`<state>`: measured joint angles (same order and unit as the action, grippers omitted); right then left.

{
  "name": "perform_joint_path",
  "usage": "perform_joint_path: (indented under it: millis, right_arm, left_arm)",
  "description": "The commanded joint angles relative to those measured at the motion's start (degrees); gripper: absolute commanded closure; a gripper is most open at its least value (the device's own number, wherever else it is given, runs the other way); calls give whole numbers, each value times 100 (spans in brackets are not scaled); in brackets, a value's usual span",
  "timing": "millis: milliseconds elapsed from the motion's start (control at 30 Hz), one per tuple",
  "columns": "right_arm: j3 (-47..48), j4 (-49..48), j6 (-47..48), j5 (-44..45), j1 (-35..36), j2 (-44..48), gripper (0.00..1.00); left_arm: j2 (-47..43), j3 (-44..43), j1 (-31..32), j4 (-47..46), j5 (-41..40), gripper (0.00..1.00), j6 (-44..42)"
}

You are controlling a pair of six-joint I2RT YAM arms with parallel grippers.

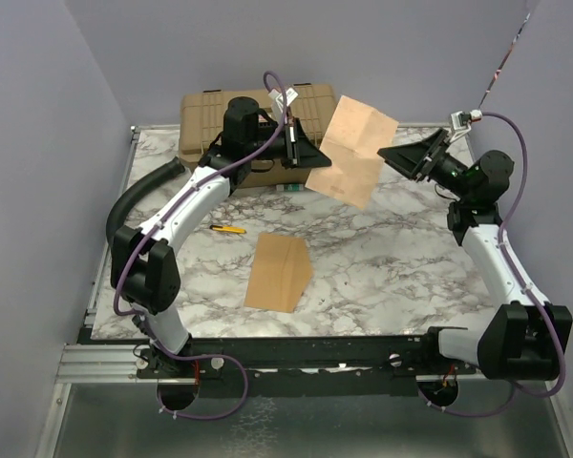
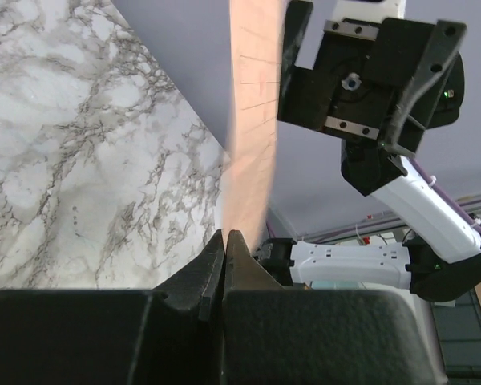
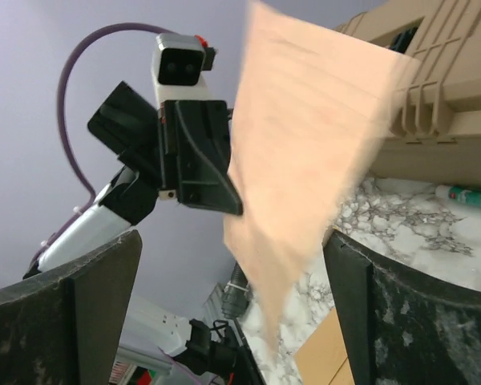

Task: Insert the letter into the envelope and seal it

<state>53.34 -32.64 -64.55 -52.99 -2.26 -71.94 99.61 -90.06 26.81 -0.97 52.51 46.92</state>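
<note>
A marble-patterned table (image 1: 392, 258) fills the scene, with two robot arms mounted at its near edge. At the back of the table sits a big tan plastic case (image 1: 205, 110), lying flat against the rear wall. The left arm curves up and over in front of the case, and the right arm reaches in from the right side, so the two grippers face each other above the back half of the table. Between them, held up in the air and well clear of the tabletop, is the letter (image 1: 355, 153), a pale pinkish-tan sheet hanging tilted. The left gripper (image 2: 226, 237) has its fingers pressed together on one edge of the sheet, pinching it. The right gripper (image 3: 232, 241) has its fingers spread wide, and the sheet's lower corner hangs in the gap between them; whether either finger touches the paper cannot be told. The envelope (image 1: 279, 272), darker kraft brown, lies flat on the marble nearer the arm bases, well apart from the letter, its pointed side turned right. A small yellow pen (image 1: 229, 229) lies to the envelope's left, and a white marker (image 1: 291, 190) lies just in front of the case.
</note>
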Motion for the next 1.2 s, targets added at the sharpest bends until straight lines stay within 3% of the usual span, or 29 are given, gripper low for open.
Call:
perform_joint_path:
  millis: [0,533,667,867,933,1067,1167]
  right_arm:
    - [-185,-589,256,-1,-17,408,0]
    - [134,-1288,-199,43,-14,-5,8]
    - [499,-1226,60,-215,-11,-234,33]
    - [1141,-785,685,-598,-11,-509,53]
    - [1222,-750,735,-647,-3,-558,52]
    - [1340,-585,869,-722,18,-701,27]
    - [1414,-784,786,-831,106,-820,26]
  left_arm:
    - [-406,258,-98,-51,-127,100,-77]
    - [-463,353,-97,-384,222,100,186]
    - [-448,366,-97,-415,311,100,333]
    - [-421,336,-96,-453,326,100,612]
    - [-407,271,-97,-506,301,100,715]
    - [-451,303,-96,-783,383,100,891]
    - [-495,362,-97,-936,425,100,931]
